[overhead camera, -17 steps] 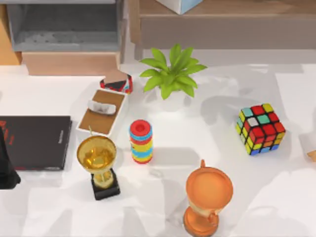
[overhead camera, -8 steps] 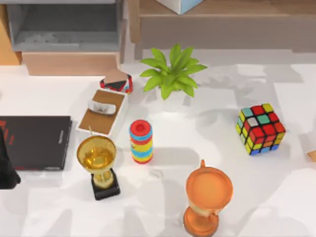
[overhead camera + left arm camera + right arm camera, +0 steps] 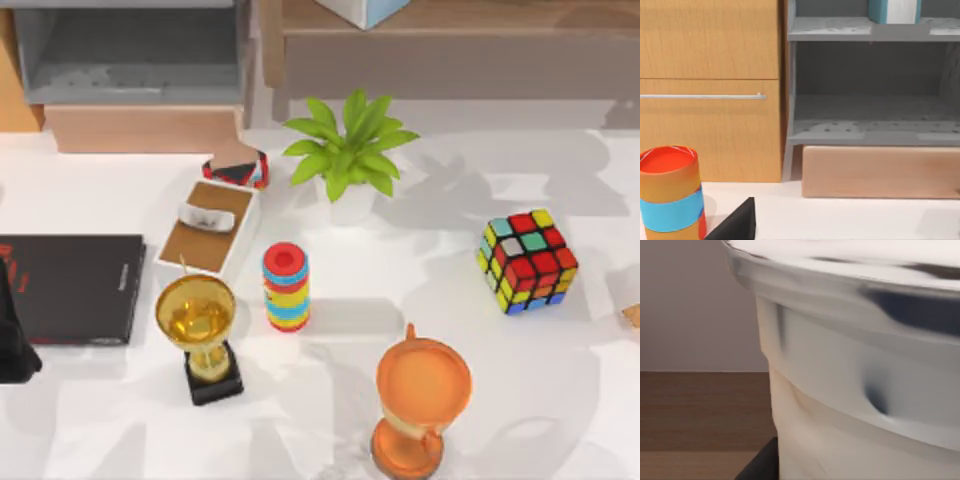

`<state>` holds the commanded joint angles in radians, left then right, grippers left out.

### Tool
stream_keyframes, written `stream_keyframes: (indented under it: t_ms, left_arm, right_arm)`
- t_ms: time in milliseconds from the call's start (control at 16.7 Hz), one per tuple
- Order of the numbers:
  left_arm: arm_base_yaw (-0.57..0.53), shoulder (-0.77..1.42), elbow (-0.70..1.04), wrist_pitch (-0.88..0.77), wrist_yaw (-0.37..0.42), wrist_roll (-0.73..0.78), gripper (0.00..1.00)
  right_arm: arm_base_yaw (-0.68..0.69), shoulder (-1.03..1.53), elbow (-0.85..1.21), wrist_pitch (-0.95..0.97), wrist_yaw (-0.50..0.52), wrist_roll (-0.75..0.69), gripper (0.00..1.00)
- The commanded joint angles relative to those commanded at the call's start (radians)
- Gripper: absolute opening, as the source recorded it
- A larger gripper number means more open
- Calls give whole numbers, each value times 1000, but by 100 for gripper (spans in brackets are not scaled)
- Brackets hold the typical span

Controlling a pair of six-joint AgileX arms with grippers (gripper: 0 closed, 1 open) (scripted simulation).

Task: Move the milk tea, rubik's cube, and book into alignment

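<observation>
From above, the rubik's cube (image 3: 528, 261) sits on the white table (image 3: 420, 300) near its right edge, well apart from the potted plant (image 3: 346, 150) toward the back. A blue-and-white box pokes out at the back on the wooden shelf (image 3: 450, 40). My left arm (image 3: 12, 335) is parked at the left edge beside the black book (image 3: 70, 288).

My left wrist faces a grey shelf (image 3: 872, 75) with a blue-and-white box standing on it, and an orange-and-blue can (image 3: 671, 192) close by.

My right wrist sees the milk tea (image 3: 860, 370) cup very close up. How my fingers stand on either arm, I cannot tell.
</observation>
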<state>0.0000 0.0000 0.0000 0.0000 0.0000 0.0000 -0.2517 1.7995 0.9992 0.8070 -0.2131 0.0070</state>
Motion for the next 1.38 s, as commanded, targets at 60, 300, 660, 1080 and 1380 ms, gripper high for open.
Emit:
stream_keyframes:
  t_ms: [60,300,660,1080,1380]
  left_arm:
    - [0,0,0,0,0,0,100]
    - [0,0,0,0,0,0,100]
    - [0,0,0,0,0,0,100]
    - [0,0,0,0,0,0,100]
    - [0,0,0,0,0,0,100]
  right_arm:
    - [0,0,0,0,0,0,0]
    - [-11,-5,-25,32,-14,-2,0]
    - [-139,15,-174,228,-103,-26,0]
    - [-220,173,-304,448,-204,-17,0]
    - [-227,189,-320,469,-213,-15,0]
